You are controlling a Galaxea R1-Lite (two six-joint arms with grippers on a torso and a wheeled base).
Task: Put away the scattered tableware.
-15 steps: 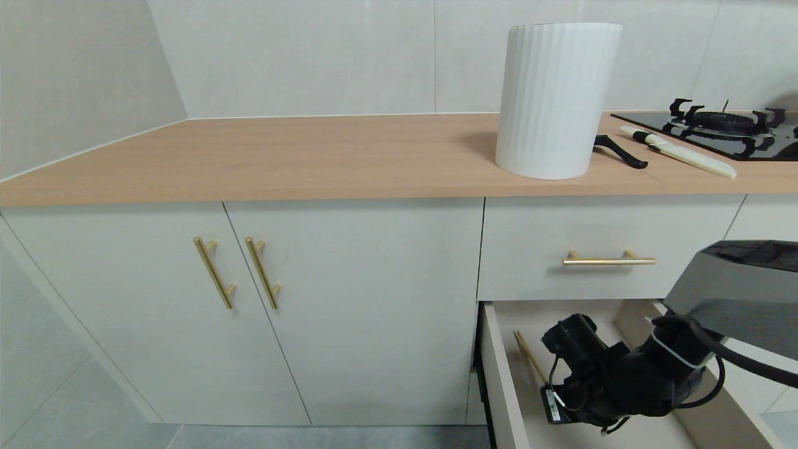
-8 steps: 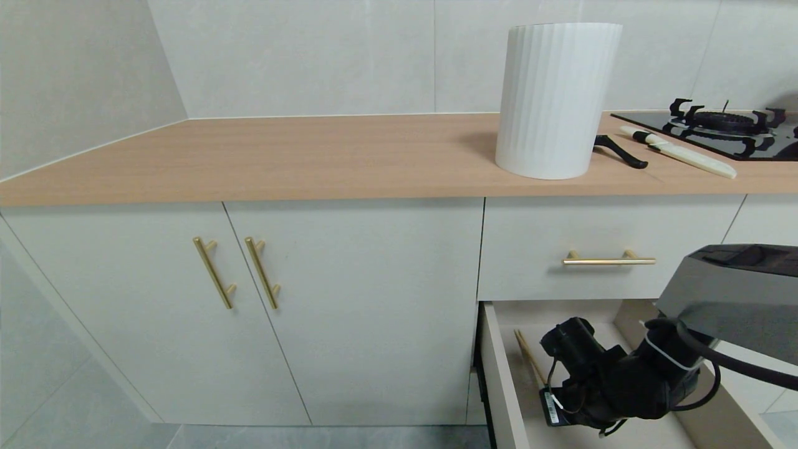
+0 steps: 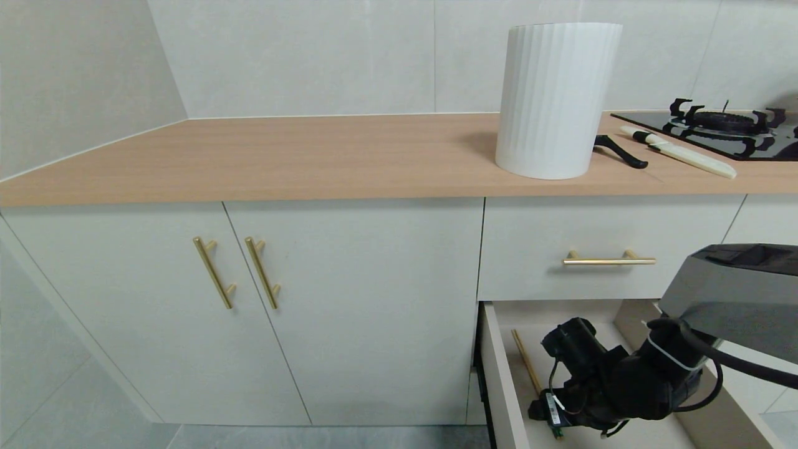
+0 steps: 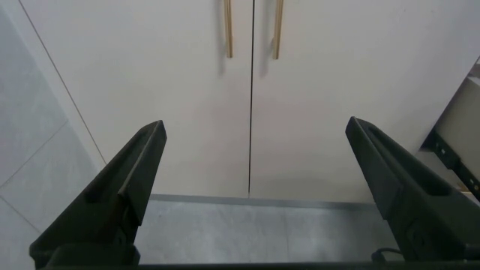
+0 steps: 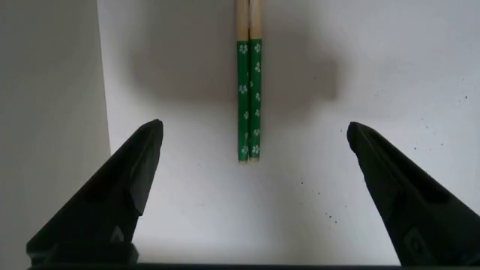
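Your right tool (image 5: pixel 253 129), jaws apart, hangs over the chopsticks (image 5: pixel 250 90) lying in the open drawer (image 3: pixel 500 380); left tool (image 4: pixel 253 129) likewise spread.

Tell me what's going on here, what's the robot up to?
The right gripper hangs open inside the pulled-out drawer, over a pair of green-tipped chopsticks lying on the drawer floor. The left gripper is open and empty in front of the cabinet doors. A knife and a black-handled utensil lie on the countertop beside a white ribbed container.
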